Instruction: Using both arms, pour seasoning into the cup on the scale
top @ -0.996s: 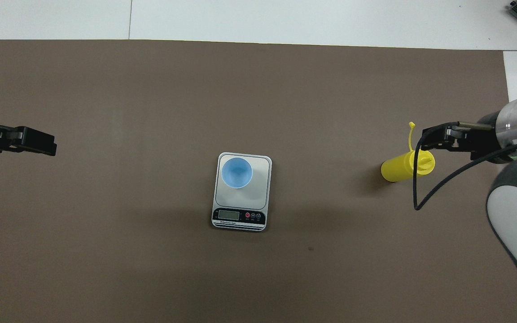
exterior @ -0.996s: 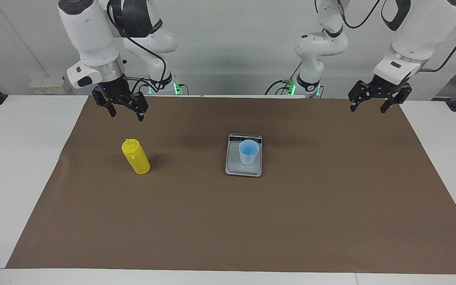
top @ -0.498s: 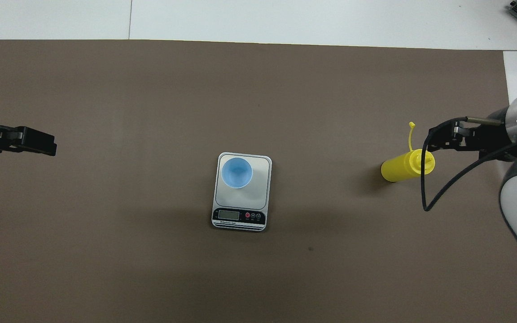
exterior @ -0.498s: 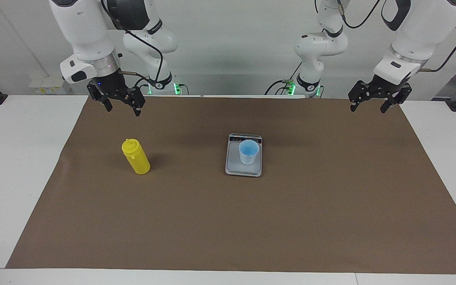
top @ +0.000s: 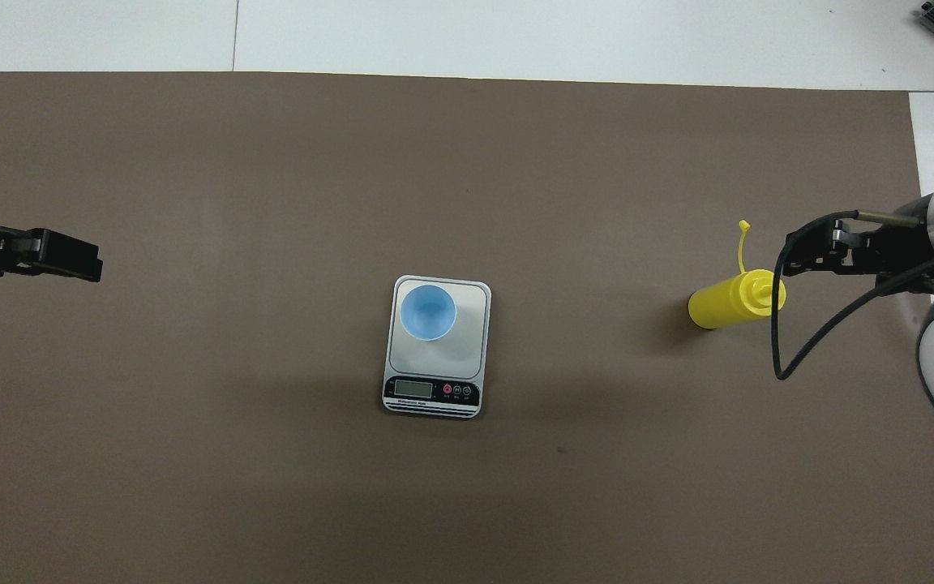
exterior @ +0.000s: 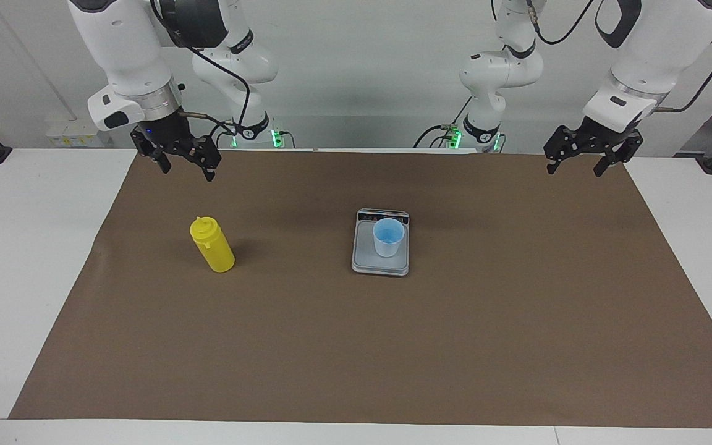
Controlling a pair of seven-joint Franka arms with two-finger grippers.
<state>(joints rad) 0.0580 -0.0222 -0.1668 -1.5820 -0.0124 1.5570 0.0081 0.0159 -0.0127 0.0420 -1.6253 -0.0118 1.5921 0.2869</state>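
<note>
Right claw risen, one bottle, one cup

Looks like a robotics lab, not a home or kitchen. Two white arms fixed at the far edge of a white table, black cables trailing, green base lights glowing, brown mat over the top, bare pale wall.

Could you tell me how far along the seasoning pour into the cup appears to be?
Set up: the cup stands on the scale. Nothing is in hand: the right hand and left hand hang open above the mat, and the yellow bottle stands ungrasped. Gripping and pouring remain.
</note>
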